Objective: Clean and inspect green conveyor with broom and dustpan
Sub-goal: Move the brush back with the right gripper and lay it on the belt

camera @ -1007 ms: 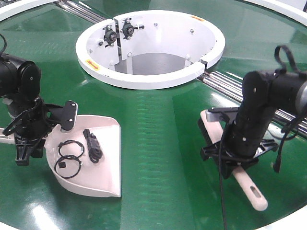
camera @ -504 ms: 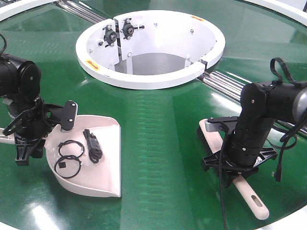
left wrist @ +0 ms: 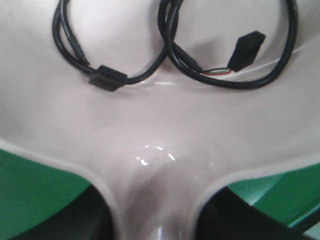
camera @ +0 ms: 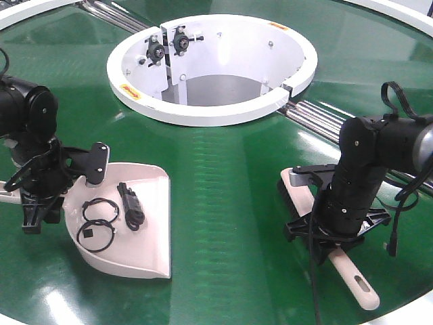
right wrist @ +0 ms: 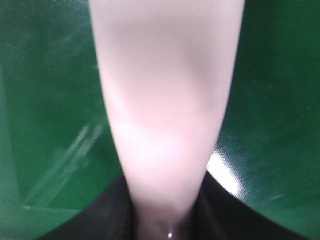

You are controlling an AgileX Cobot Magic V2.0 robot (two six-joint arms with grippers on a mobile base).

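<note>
The pale dustpan (camera: 150, 252) lies on the green conveyor (camera: 230, 176) at the left, its lip towards the right. My left gripper (camera: 49, 198) is shut on its handle; in the left wrist view the handle's neck sits between the jaws (left wrist: 155, 220) and the scoop (left wrist: 150, 125) fills the frame. The pale broom (camera: 352, 269) lies low on the belt at the right, its head (camera: 296, 181) towards the hub. My right gripper (camera: 331, 227) is shut on its handle, which shows in the right wrist view (right wrist: 165, 75) running out from the gripper (right wrist: 167, 215).
Black cable loops (camera: 98, 227) and a black connector piece (camera: 132, 206) lie inside the dustpan; the cables also show in the left wrist view (left wrist: 165, 55). The white ring hub (camera: 203, 112) stands at the back centre. Silver rails (camera: 318, 115) run behind the right arm.
My right arm has come down and lowered the broom, but its head still lies flat on the belt with the bristles showing. The left arm and dustpan have not moved.
</note>
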